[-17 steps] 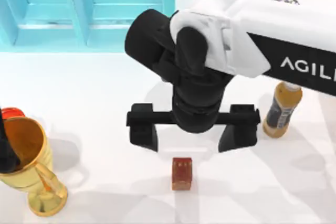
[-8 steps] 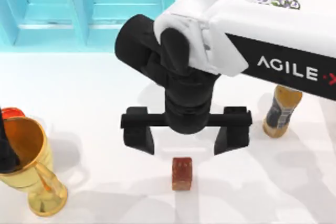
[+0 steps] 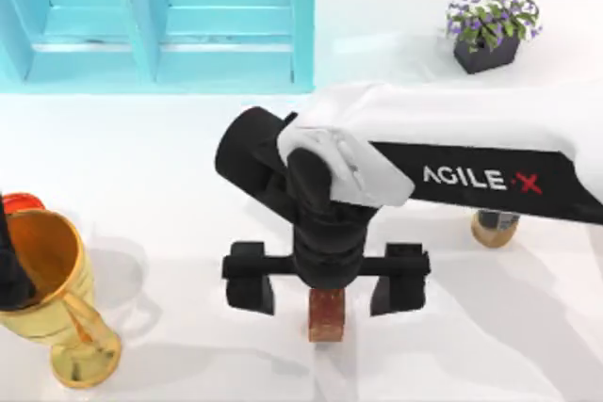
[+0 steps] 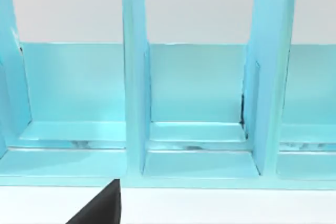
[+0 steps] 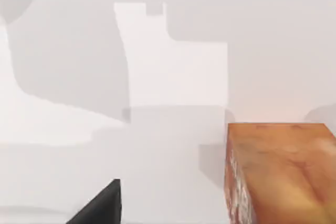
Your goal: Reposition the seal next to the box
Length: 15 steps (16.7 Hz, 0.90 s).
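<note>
Right gripper (image 3: 326,281) has dropped toward table's near edge since a second ago; now directly over small dark-red squarish seal (image 3: 327,315), black fingers spread wide on both sides, not touching it. Seal unmoved, upright, centre front of table; close in right wrist view (image 5: 278,174). Turquoise compartmented box (image 3: 160,16) far back left, well apart. Purple-flowered potted plant (image 3: 490,27) now uncovered. Amber bottle (image 3: 494,226) mostly hidden under arm. Gold goblet (image 3: 58,298) front left. Left gripper: cannot tell.

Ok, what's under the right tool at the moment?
The seal stands on the white table, directly beneath the open right tool. Its lower part shows between the fingers; the wrist covers its top.
</note>
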Available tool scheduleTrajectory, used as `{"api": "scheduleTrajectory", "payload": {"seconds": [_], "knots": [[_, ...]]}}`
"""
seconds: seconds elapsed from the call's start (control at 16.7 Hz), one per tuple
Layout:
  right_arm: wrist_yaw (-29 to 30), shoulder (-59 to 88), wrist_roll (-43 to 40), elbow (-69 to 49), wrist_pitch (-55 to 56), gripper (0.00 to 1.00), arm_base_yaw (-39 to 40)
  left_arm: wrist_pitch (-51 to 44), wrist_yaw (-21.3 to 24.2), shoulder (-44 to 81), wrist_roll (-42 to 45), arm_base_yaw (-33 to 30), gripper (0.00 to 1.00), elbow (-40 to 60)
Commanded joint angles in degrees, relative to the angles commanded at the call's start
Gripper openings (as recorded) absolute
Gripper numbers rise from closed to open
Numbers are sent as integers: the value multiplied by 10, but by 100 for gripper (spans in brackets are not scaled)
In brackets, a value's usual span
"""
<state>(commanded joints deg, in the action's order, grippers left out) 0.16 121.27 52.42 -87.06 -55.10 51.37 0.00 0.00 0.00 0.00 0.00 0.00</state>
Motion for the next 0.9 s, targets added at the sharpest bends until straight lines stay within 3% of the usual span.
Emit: {"api": "scheduleTrajectory", "payload": {"seconds": [0.36, 0.9], "knots": [[0, 10, 1, 25, 28, 100, 1, 0, 0, 0, 0, 0, 100, 0], [0, 10, 1, 25, 28, 32, 1, 0, 0, 0, 0, 0, 100, 0]]}}
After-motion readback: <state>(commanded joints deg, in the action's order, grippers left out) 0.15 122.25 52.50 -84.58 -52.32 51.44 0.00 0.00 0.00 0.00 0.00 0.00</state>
